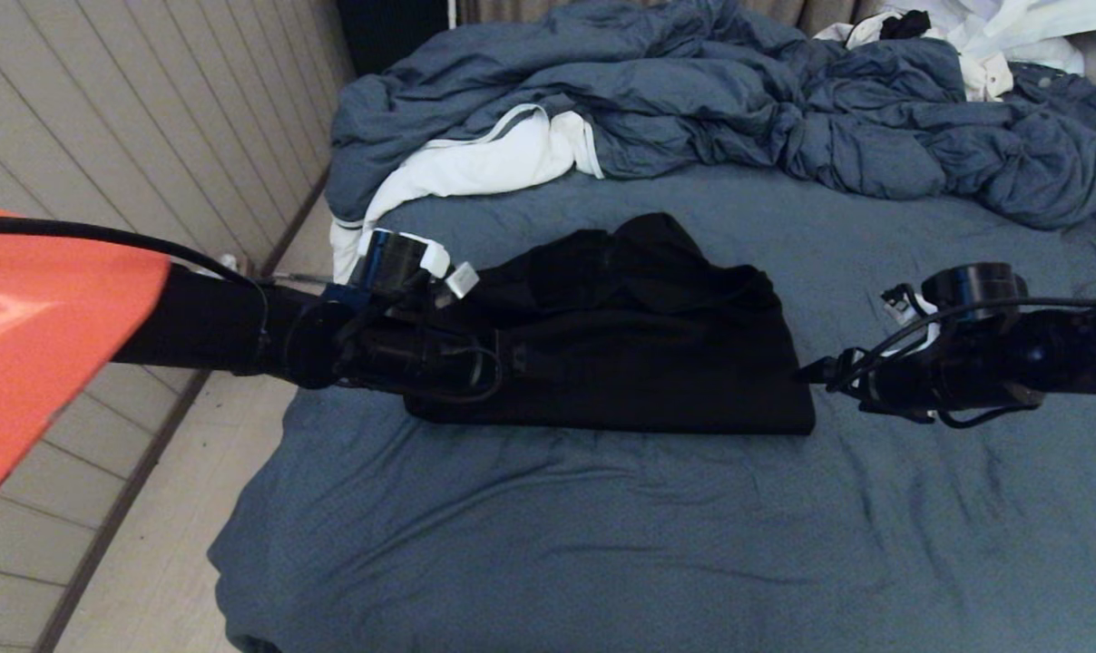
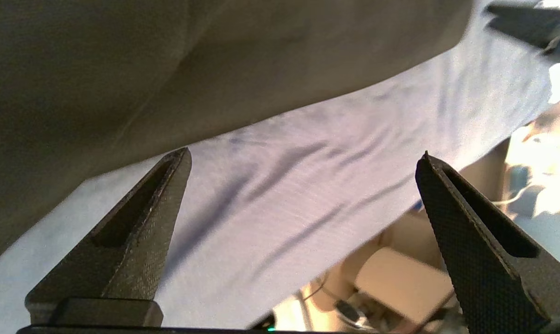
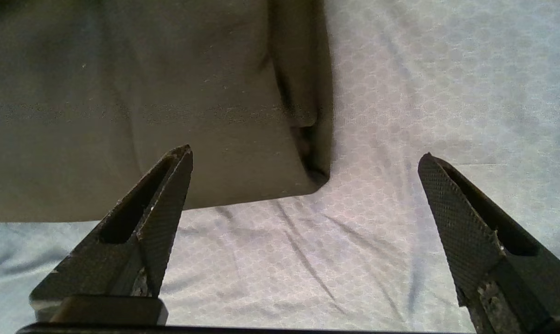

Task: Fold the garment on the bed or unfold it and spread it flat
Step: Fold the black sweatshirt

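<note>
The black garment (image 1: 639, 345) lies in a folded, roughly rectangular bundle in the middle of the bed (image 1: 602, 526), with a rumpled hump along its far side. My left arm (image 1: 394, 349) reaches in over the garment's left end. My left gripper (image 2: 303, 155) is open with nothing between its fingers; the garment (image 2: 122, 69) lies just beyond them. My right gripper (image 1: 809, 372) hovers at the garment's near right corner (image 3: 168, 102), also open with nothing in it, above the blue-grey sheet (image 3: 354, 241).
A puffy blue-grey duvet (image 1: 693, 100) with white lining (image 1: 484, 163) is piled across the far side of the bed. White clothing (image 1: 993, 36) lies at the back right. The bed's left edge drops to the floor (image 1: 149, 544) beside a panelled wall (image 1: 149, 118).
</note>
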